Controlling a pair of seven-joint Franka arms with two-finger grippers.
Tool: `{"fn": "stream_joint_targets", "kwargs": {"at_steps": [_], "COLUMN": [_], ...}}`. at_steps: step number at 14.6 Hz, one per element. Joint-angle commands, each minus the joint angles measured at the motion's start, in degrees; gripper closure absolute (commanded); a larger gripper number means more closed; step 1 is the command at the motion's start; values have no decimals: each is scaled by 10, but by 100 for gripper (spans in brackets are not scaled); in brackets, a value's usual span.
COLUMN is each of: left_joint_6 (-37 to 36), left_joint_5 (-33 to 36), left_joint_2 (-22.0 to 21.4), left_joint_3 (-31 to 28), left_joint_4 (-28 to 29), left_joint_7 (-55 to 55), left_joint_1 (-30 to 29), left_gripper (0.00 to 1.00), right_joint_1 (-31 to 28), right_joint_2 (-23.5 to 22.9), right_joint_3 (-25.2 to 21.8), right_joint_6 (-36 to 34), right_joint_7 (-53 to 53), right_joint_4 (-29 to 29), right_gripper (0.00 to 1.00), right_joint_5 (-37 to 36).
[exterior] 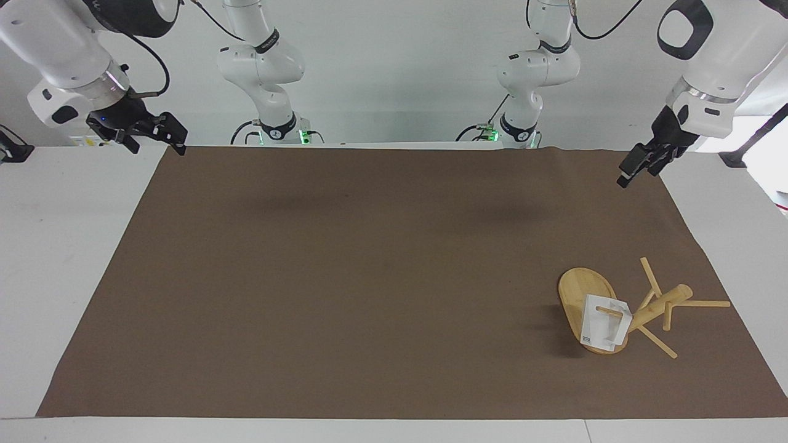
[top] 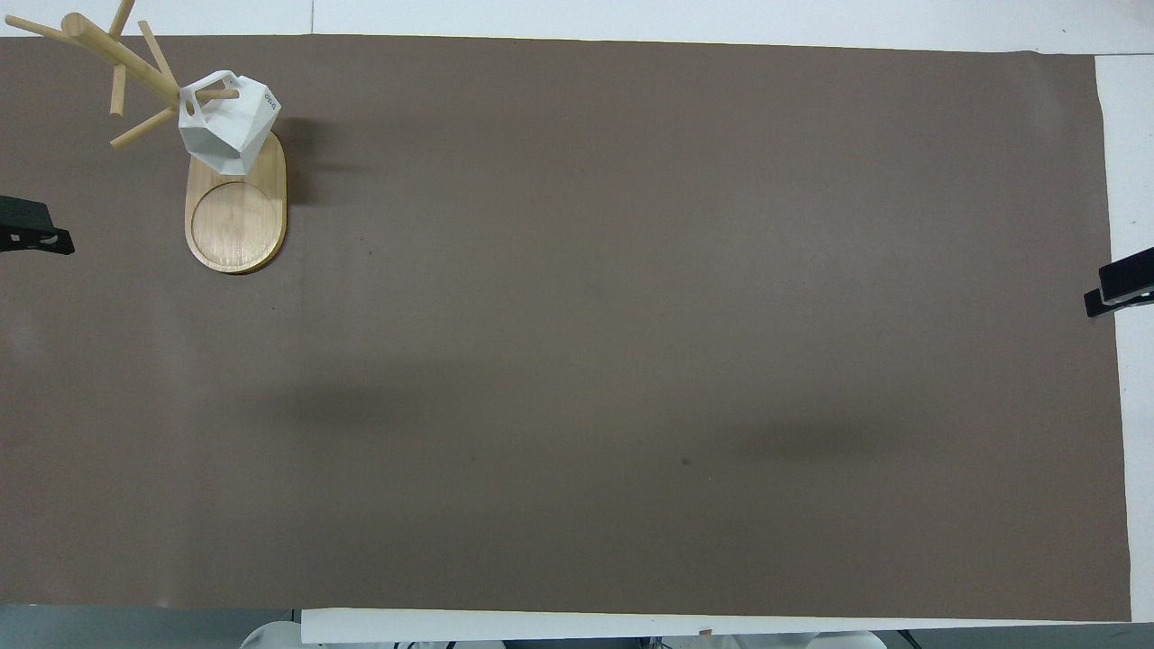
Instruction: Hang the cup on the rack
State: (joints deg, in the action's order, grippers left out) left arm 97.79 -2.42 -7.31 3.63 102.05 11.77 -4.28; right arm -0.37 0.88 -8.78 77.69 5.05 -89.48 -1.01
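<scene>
The bamboo rack (exterior: 583, 288) stands on its oval base at the left arm's end of the mat, and it also shows in the overhead view (top: 236, 225). The white faceted cup (exterior: 605, 331) hangs on one of its pegs, with the peg through the handle; the overhead view (top: 225, 126) shows it over the end of the base farther from the robots. My left gripper (exterior: 637, 167) is open and empty, raised over the mat's edge well clear of the rack. Only its tip (top: 27, 230) shows from overhead. My right gripper (exterior: 154, 134) waits open at the right arm's end.
A brown mat (exterior: 369, 277) covers most of the white table. The rack's other pegs (exterior: 705, 303) stick out bare around the post. The right gripper's tip (top: 1118, 287) shows at the mat's edge in the overhead view.
</scene>
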Motion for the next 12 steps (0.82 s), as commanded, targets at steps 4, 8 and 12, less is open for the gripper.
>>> {"fn": "stream_joint_targets", "kwargs": {"at_steps": [4,8,12], "left_joint_6": [-92,-162,-173], "left_joint_5": [27,65,63], "left_joint_2": [61,140,161], "left_joint_3": [6,25,25], "left_joint_4": [-106,-198,-224], "left_joint_7": [-102,-119,-121], "left_joint_1": [2,15,22], "left_gripper": [0,0,0], "right_joint_1": [-4,-4,-4], "right_joint_2": [11,11,11], "right_joint_3": [5,5,5], "right_joint_6": [10,10,10], "right_joint_7": [3,3,3], "right_joint_4": [-15,-15,-15], "right_gripper": [0,0,0], "right_joint_5": [-2,-2,-2]}}
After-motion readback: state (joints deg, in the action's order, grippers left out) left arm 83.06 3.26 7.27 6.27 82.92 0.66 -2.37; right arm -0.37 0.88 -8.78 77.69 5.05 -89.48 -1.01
